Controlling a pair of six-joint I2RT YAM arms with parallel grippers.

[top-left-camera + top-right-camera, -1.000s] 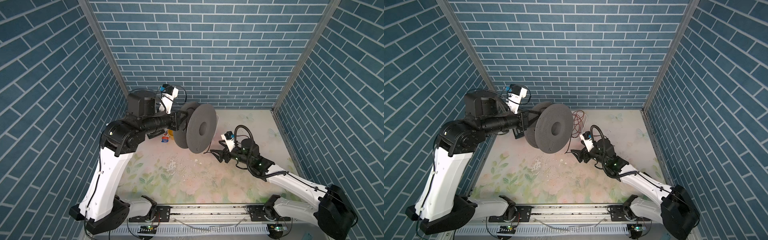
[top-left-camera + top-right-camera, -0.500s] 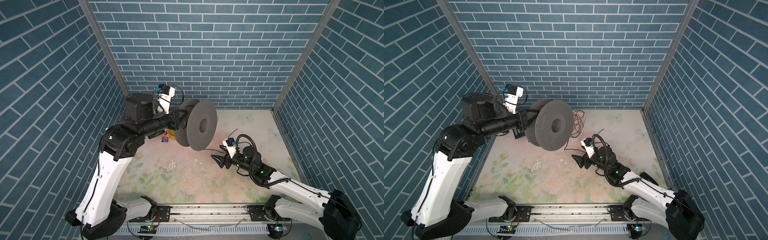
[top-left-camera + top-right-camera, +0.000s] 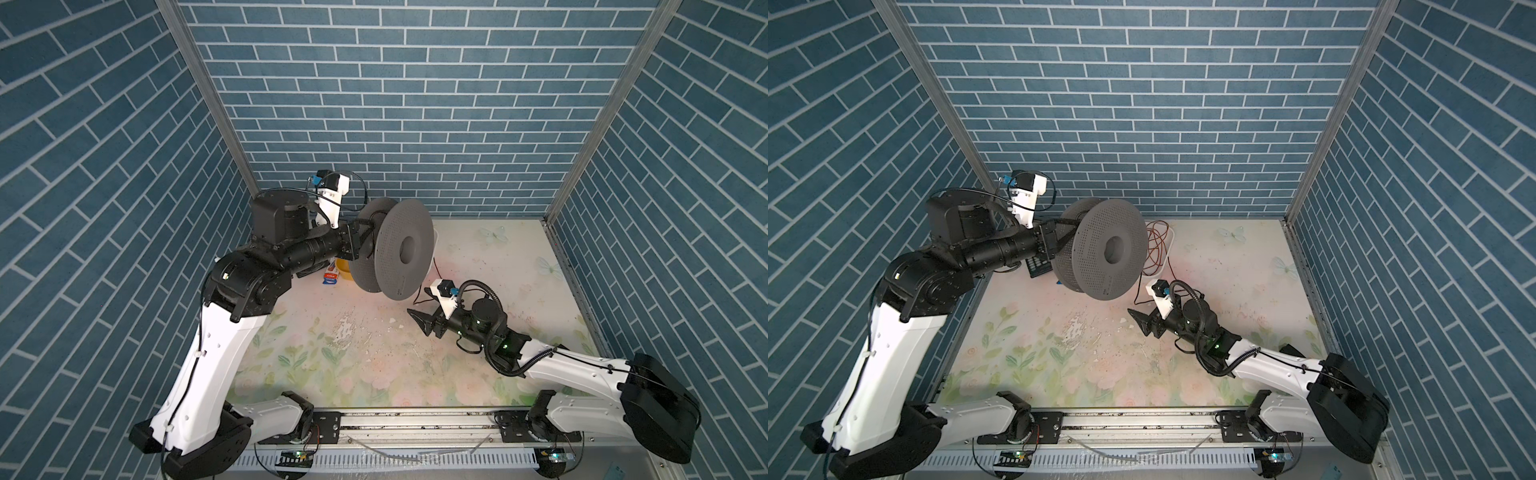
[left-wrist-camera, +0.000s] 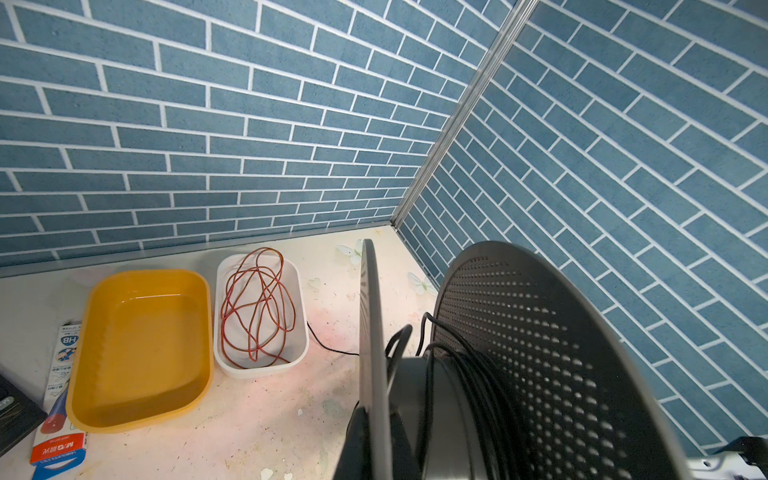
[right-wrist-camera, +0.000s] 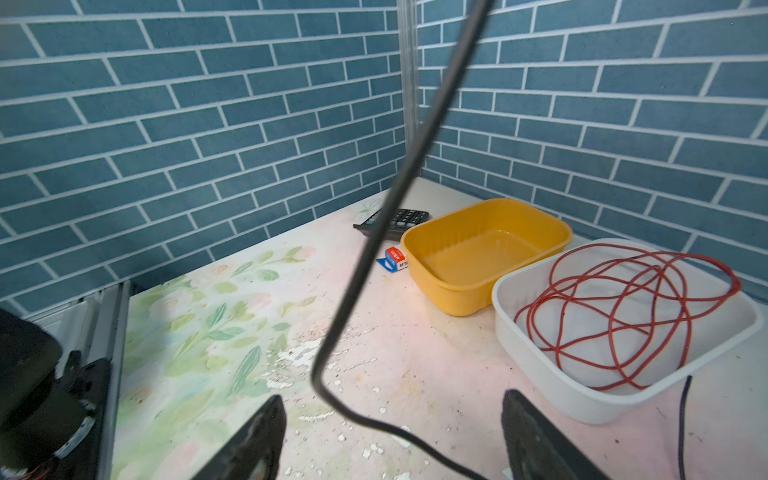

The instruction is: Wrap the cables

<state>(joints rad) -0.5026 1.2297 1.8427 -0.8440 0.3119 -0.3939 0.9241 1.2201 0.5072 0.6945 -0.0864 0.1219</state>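
Black cord (image 5: 358,266) crosses the right wrist view; it comes down from above, bends just over the counter (image 5: 232,316) and runs back between the two wide-apart fingers of the right hand (image 5: 395,440); that hand is open and grips nothing, with the cord loose in its gap.

Seen from the left wrist, several turns of cord already lie around the hub of the grey spool (image 4: 540,353), which stands on edge with its axle roughly level; a free length trails over the counter beside a white tray (image 4: 257,371) of red wire (image 4: 257,311); the left hand (image 4: 374,444) is closed on the spool's near disc.

Both top views show the spool held up in the air, left of middle; the right hand sits low over the counter, nearer the front, its fingers pointing toward the spool; so the slack lies with the right hand, and I judge that this arm must close on it and carry it round the hub.
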